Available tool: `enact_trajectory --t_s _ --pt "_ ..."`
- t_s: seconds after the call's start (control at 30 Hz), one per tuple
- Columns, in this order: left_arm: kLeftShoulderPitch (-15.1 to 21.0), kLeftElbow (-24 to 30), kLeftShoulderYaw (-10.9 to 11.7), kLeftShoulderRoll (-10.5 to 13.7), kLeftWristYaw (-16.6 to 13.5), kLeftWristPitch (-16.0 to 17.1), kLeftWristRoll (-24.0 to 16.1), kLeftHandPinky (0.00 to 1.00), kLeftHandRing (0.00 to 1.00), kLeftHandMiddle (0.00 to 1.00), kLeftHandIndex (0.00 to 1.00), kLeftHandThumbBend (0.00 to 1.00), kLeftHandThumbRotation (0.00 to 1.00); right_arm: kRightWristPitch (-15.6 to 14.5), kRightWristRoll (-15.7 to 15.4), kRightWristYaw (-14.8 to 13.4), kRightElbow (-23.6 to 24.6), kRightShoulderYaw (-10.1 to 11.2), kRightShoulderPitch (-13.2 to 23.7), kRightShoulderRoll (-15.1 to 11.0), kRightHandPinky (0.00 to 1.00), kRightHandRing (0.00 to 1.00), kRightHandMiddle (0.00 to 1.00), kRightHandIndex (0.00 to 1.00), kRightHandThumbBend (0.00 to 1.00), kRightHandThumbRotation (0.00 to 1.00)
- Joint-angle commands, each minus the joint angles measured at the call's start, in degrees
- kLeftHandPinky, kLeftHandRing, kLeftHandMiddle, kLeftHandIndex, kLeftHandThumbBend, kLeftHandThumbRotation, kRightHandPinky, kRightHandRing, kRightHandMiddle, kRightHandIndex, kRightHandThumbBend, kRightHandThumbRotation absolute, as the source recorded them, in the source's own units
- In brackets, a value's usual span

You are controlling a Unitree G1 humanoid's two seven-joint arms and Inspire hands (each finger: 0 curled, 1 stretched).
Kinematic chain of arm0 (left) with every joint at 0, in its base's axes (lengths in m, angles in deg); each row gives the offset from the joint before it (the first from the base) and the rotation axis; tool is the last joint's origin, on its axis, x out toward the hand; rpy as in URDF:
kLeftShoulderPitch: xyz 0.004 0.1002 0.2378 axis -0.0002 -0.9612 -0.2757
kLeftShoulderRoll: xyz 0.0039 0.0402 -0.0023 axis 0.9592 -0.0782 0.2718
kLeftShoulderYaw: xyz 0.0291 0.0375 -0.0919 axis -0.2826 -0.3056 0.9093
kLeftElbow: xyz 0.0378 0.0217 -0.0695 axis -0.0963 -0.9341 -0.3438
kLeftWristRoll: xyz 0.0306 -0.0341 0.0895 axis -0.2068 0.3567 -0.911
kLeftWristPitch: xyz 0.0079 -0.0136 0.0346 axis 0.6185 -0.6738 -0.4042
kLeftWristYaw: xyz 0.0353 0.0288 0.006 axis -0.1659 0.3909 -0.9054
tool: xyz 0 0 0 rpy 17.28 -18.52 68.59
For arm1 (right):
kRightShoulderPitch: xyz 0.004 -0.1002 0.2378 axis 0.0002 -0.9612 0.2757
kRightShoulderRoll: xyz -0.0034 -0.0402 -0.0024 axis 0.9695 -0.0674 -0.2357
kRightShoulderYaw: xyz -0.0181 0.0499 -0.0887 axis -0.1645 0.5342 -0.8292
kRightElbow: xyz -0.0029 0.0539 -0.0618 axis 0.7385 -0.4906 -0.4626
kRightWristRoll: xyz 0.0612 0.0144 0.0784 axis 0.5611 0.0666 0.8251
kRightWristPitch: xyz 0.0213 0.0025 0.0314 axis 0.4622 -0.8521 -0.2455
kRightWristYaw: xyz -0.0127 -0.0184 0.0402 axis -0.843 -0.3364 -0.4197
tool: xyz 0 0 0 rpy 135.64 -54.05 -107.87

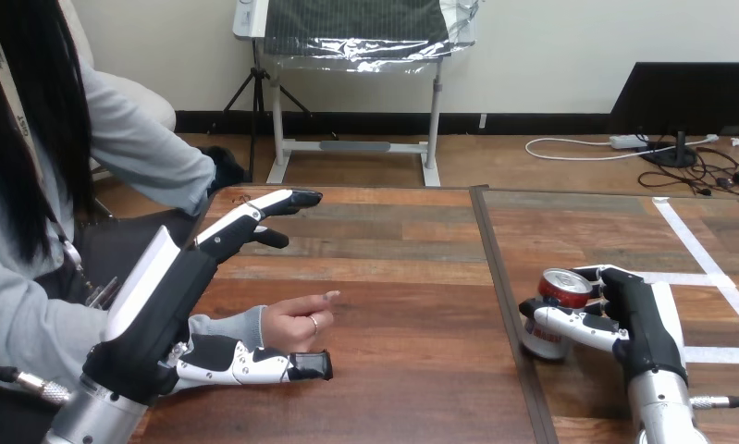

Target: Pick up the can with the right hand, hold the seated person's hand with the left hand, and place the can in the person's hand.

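A red can (pixel 558 289) with a silver top stands on the right part of the table. My right hand (pixel 639 319) is on its right side, fingers and thumb curled round it. The person's hand (pixel 296 322) lies on the table at the left, thumb side up, fingers loosely curled. My left hand (pixel 176 287) is open around it: its straight fingers (pixel 264 208) reach out well above the person's hand, and its thumb (pixel 273 363) is held above the table just in front of the person's hand. I cannot tell whether the thumb touches it.
The wooden table (pixel 393 277) has a dark seam (pixel 499 287) running front to back between the person's hand and the can. White tape lines (pixel 708 268) cross the right part. The person's other arm (pixel 153 157) shows at the far left.
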Motion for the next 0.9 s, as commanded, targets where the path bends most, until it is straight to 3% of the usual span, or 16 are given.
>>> enact_trajectory --t_s 0.0,0.37,0.87 --pt "2.1 0.8 1.1 0.6 -1.1 -0.1 0.0 0.72 0.85 0.86 0.82 1.0 0.29 2.7 -0.3 -0.4 2.5 -0.1 5.0 -1.7 0.36 0.41 0.52 0.54 0.79 0.0" --pt "2.2 0.9 1.3 0.7 -2.2 -0.8 -1.5 0.72 0.86 0.86 0.82 1.0 0.29 2.9 -0.9 0.2 3.3 -0.1 6.3 -2.0 0.34 0.38 0.52 0.54 0.79 0.0" --pt "2.2 0.8 1.7 0.8 -4.2 -1.8 -4.2 0.73 0.86 0.86 0.82 1.0 0.28 6.3 -1.5 1.8 4.7 -0.5 7.4 -2.4 0.39 0.43 0.52 0.53 0.79 0.0"
